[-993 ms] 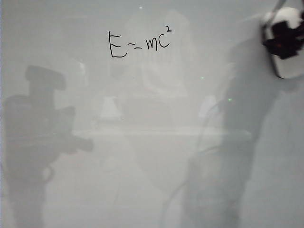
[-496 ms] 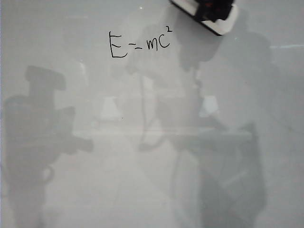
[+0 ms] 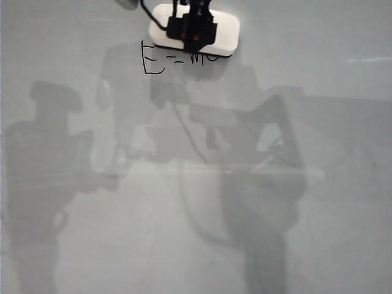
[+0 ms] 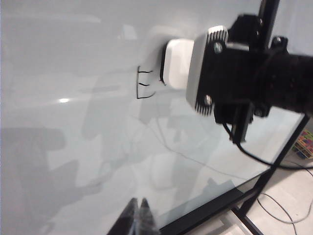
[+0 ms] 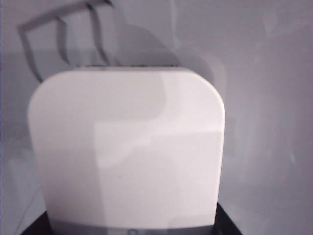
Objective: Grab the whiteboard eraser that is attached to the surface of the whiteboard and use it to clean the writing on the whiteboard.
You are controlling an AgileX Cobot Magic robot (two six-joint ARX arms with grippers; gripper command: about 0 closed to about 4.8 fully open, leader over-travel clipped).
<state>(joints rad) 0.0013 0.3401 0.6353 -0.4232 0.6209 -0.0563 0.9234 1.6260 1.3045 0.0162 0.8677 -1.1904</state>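
The left gripper (image 4: 138, 215) shows only in the left wrist view, as two dark fingertips pressed together, so it is closed and holds nothing. It stays off the whiteboard (image 3: 73, 245), well apart from the writing.

On the whiteboard, close to its top edge and a little left of the middle, is the writing (image 3: 153, 61). The letter E and the two dashes are fully visible, but the rest of the formula is partly covered: only the lower ends of the next letters come out under the whiteboard eraser (image 3: 223, 33).

The whiteboard eraser lies flat against the whiteboard at the top edge, with its long side level and its lower edge over the right part of the writing. In the left wrist view the whiteboard eraser (image 4: 177, 66) is just beside the three strokes of the E (image 4: 145, 84).

The right gripper (image 3: 193, 27) is on the middle of the whiteboard eraser and grips it. In the right wrist view the white face of the whiteboard eraser (image 5: 127, 152) fills most of the picture, and the dark fingertips just show at the bottom, on both sides of it.
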